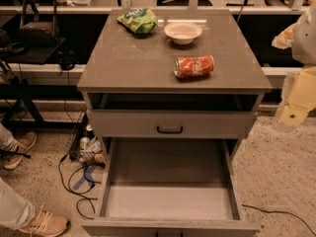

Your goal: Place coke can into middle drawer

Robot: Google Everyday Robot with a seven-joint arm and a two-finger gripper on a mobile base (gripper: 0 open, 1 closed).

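The coke can [194, 66] lies on its side on the grey cabinet top [128, 63], right of the middle and near the front edge. The middle drawer [170, 201] is pulled out wide open below, and its flat grey floor is bare. My gripper [292, 113] is a pale shape at the right edge of the camera view. It hangs beside the cabinet's right front corner, higher than the cabinet top. It is to the right of the can, higher than it and apart from it, and it holds nothing that I can see.
A green snack bag [138, 20] and a white round bowl [182, 32] sit at the back of the top. The closed drawer front with a black handle [169, 129] is above the open drawer. Cables [79, 181] and a person's shoes [47, 223] are on the floor at left.
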